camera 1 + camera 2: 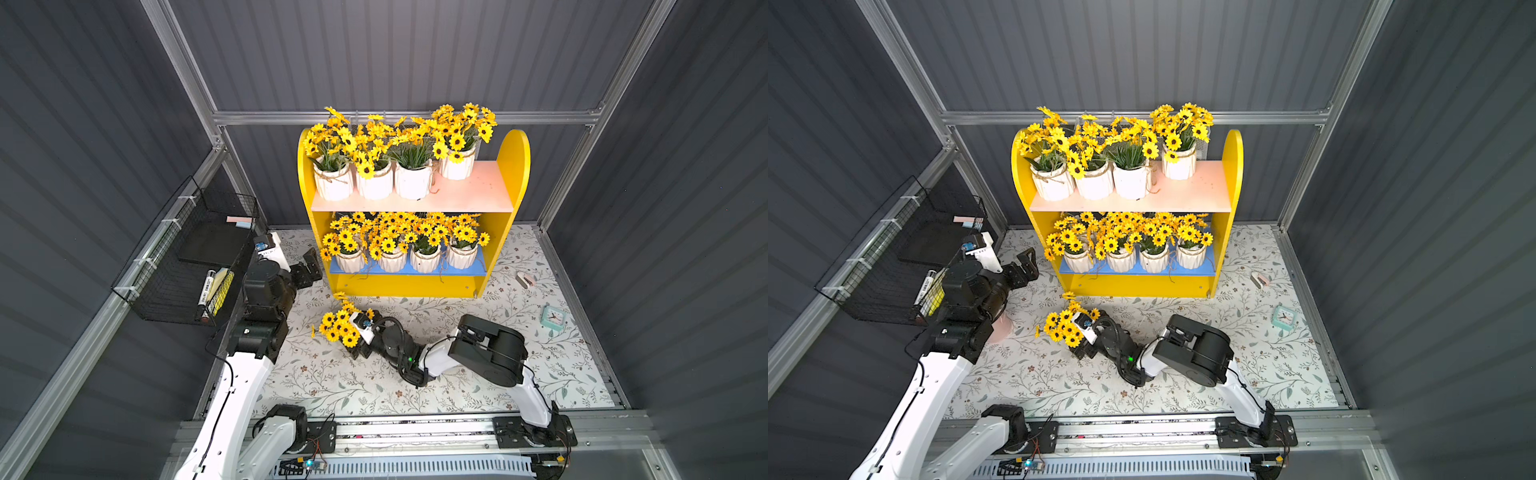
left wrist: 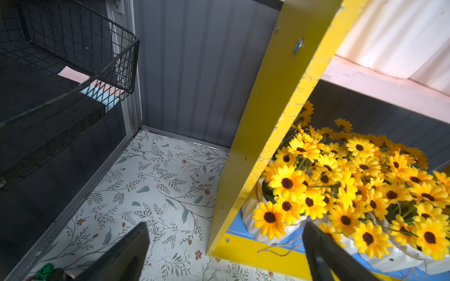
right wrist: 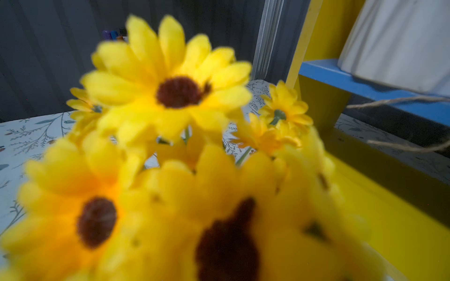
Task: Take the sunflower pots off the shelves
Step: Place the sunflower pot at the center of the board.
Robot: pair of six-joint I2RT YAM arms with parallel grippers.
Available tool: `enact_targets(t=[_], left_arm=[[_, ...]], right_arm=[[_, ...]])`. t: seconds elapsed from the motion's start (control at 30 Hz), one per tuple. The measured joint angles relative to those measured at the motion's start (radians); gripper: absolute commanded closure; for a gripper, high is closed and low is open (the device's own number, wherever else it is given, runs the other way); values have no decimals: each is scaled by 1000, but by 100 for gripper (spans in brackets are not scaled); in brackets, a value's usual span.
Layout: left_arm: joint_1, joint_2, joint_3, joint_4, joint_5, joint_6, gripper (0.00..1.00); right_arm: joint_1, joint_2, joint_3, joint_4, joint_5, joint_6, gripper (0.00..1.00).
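- Eight sunflower pots (image 1: 413, 183) stand upright on the shelves (image 1: 513, 166), blooms up, in two left-to-right rows
- Four are on the pink upper board (image 1: 473, 193), the rightmost set farther back; four are on the blue lower board (image 1: 478, 268), their blooms crowding the gap under the upper board
- Another bunch of sunflowers (image 1: 338, 328) sits on the surface (image 1: 478, 390) just near of the shelves, heads spreading left; its pot is hidden, so upright or tipped I cannot tell
- The right pincer (image 1: 353, 336) is buried behind that bunch; wide or gripping, I cannot tell
- The left pincer (image 1: 309, 266) gapes wide, holding nothing, just left of the yellow side panel (image 2: 267, 121), which stands between it and the lower pots
- A black wire basket (image 1: 187, 257) hangs on the left wall; a small clock (image 1: 552, 318) lies far right
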Motion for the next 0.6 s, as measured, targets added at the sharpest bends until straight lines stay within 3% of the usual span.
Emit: enact_targets(t=[0.6], left_arm=[[0,16,0,6,97,0,1]], right_arm=[[0,-211,-117,-389,-53,124,1]])
